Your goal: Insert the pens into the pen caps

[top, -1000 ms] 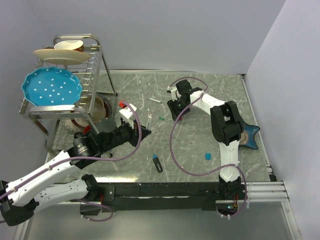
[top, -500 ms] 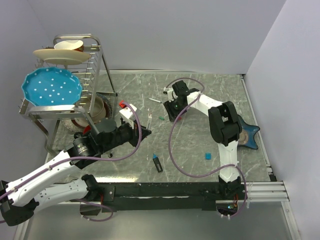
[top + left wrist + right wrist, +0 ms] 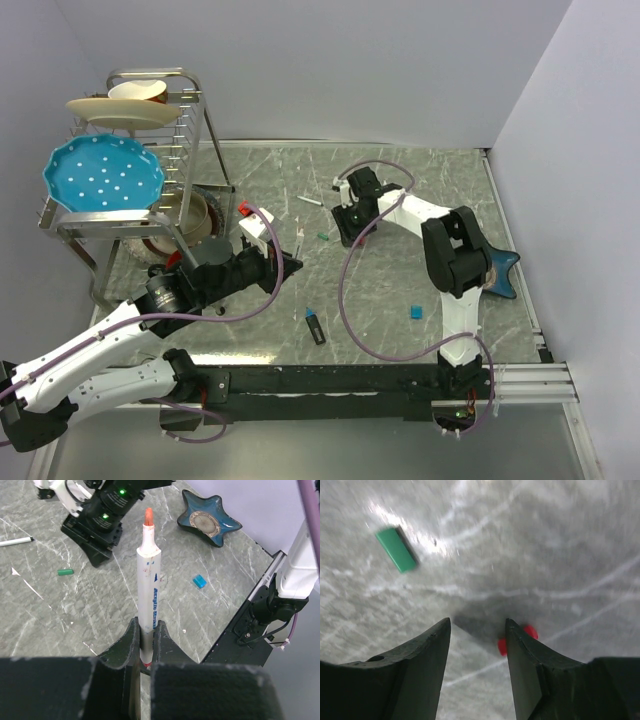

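Between the closed fingers of the left pincer point(image 3: 145, 635) a white pen point(image 3: 149, 592) is clamped near its rear end, its bare orange-red tip pointing away toward the right arm. The left wrist view shows this plainly, while from above the pen is only a thin pale line ahead of that pincer point(image 3: 288, 264). The right pincer point(image 3: 477, 625) is low over the desk point(image 3: 560, 540) with its 2 fingers spread and nothing between them. A red cap point(image 3: 516, 639) lies just beside the inner edge of 1 finger, partly hidden by it. Only the right wrist view shows this cap clearly; from above, the pincer point(image 3: 347, 236) covers most of it. A green cap point(image 3: 396, 549) lies on the desk a little beyond the fingers, off to the left in that view. Farther out, the top view shows a blue cap point(image 3: 414, 312), a black pen point(image 3: 315, 327) near the front edge, another white pen point(image 3: 310, 200) and a blue star-shaped dish point(image 3: 502, 272).
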`<action>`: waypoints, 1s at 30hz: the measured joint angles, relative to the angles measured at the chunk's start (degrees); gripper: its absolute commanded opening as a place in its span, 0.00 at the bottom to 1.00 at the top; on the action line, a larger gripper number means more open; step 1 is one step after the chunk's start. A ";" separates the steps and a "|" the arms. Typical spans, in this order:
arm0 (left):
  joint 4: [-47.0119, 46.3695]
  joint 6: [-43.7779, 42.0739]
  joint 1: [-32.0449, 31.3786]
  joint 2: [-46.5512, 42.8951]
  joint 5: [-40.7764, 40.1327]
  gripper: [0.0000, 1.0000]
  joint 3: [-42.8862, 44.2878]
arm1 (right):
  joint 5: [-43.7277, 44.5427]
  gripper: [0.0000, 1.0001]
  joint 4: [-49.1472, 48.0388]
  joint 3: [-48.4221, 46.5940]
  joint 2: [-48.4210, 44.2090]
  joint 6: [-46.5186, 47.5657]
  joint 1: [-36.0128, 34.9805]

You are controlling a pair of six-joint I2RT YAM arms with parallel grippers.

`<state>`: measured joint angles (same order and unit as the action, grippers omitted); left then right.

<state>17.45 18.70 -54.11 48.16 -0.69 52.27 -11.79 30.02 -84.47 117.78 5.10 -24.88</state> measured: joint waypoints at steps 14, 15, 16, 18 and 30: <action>0.00 0.00 0.00 0.00 0.42 0.01 0.00 | 6.69 0.52 3.28 3.58 -8.33 -11.39 0.00; 0.00 0.00 0.00 -0.02 0.42 0.01 0.02 | 7.96 0.51 3.32 3.56 -8.81 -12.09 0.00; 0.00 0.00 0.00 -0.02 0.42 0.01 0.00 | 9.11 0.51 3.50 3.43 -9.01 -12.68 0.00; 0.00 0.00 0.00 0.00 0.44 0.01 0.00 | 11.37 0.51 3.93 3.02 -8.85 -13.49 0.00; 0.00 0.00 0.00 0.00 0.42 0.01 0.02 | 15.67 0.47 6.25 -2.21 -2.03 -14.14 0.00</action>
<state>17.45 18.70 -54.11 48.16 -0.27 52.29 3.88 36.27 -86.67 115.74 -9.04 -24.88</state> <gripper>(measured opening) 0.082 0.484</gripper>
